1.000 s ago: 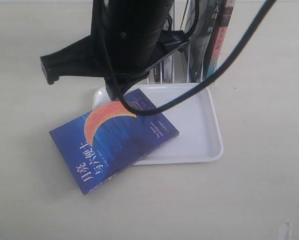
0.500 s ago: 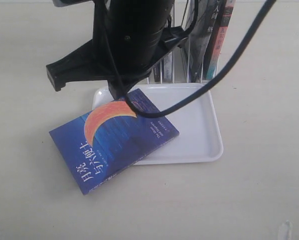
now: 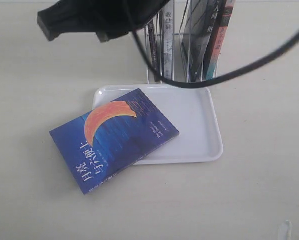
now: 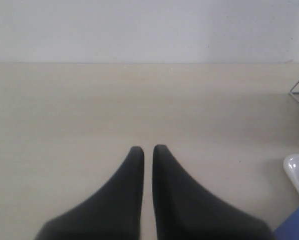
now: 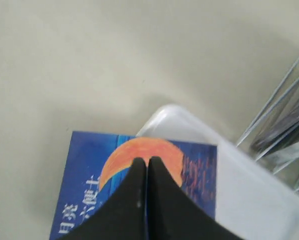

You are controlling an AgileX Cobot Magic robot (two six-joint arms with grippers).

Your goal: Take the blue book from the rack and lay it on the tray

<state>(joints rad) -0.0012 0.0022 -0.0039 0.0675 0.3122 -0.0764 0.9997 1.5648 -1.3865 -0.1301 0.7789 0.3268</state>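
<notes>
Now higher off the blue book (image 3: 114, 142), right fingers (image 5: 134, 197) together.

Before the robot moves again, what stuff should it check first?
1. Book out of the rack: ok.
2. Book lying flat, cover up: ok.
3. Book fully inside the tray: not ok, its lower-left part sticks out over the rim onto the table.
4. Right jaws off the book: ok, shut, holding nothing, above the cover.
5. Left jaws free: ok, shut, holding nothing, over bare table.
6. Other books upright in the rack: ok.
</notes>
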